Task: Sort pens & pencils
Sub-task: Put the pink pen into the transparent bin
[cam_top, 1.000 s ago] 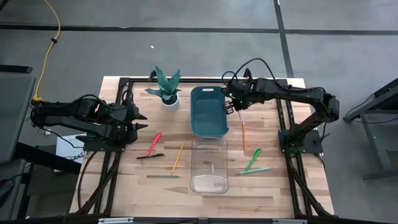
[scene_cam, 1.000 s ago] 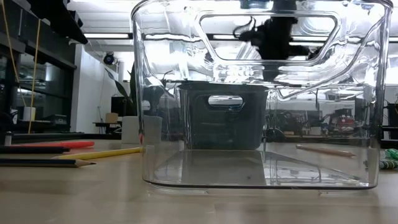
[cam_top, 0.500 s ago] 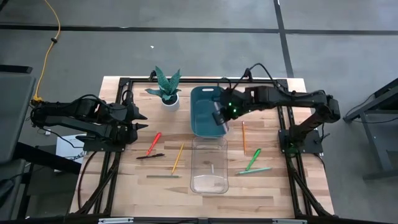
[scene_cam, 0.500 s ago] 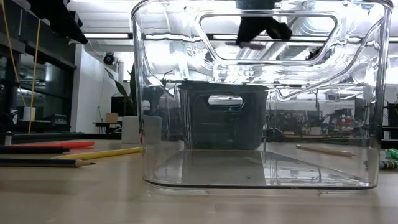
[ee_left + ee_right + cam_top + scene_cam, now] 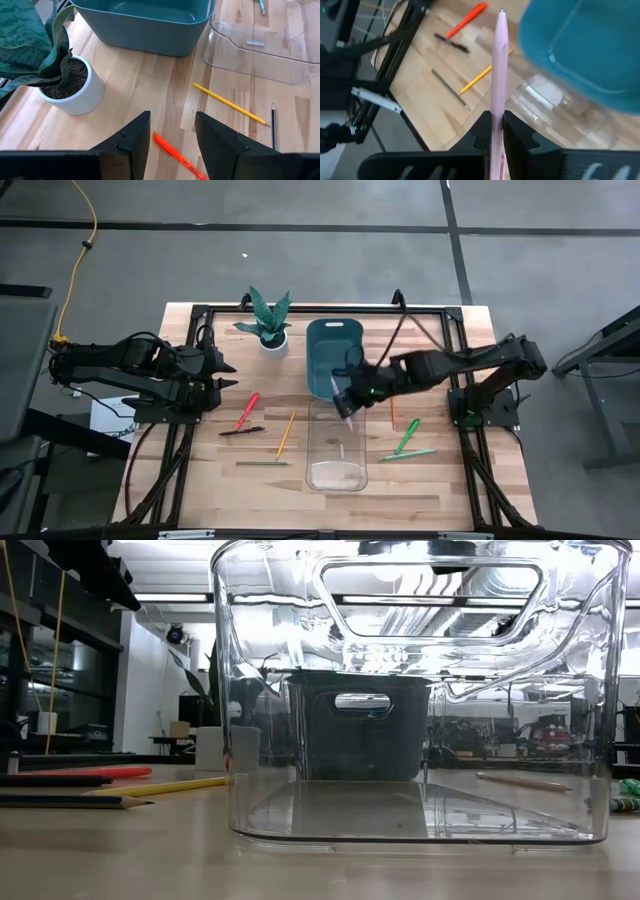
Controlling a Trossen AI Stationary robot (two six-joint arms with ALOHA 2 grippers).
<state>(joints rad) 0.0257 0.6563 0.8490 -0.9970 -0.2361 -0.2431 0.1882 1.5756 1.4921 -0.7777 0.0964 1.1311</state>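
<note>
My right gripper [image 5: 347,398] hangs above the seam between the teal bin [image 5: 333,345] and the clear bin [image 5: 337,448], shut on a pink pen [image 5: 498,60]. My left gripper [image 5: 226,376] waits open near the table's left side, over bare wood beside the red pen [image 5: 246,410]. Lying flat on the table are a black pen [image 5: 242,431], a yellow pencil [image 5: 286,433], a grey pencil [image 5: 262,463], an orange pencil [image 5: 392,398] and two green pens [image 5: 406,438]. In the low view the right gripper is out of sight above the clear bin [image 5: 415,700]. My right gripper pinches the pink pen's shaft [image 5: 497,105] between its two fingers [image 5: 482,127]. The pen runs on well past the fingertips, in line with the fingers, to its tip [image 5: 501,11]. It is lifted clear of the table and both bins.
A potted plant [image 5: 267,320] stands at the far edge, left of the teal bin. A black frame rail [image 5: 205,310] borders the table. Bare wood lies between the clear bin and the pens on either side.
My right gripper has carried the pink pen from the teal bin's far right corner across that bin, toward the table's near edge and left. It now hangs over the seam with the clear bin. In the low view it has passed out of sight at the top.
</note>
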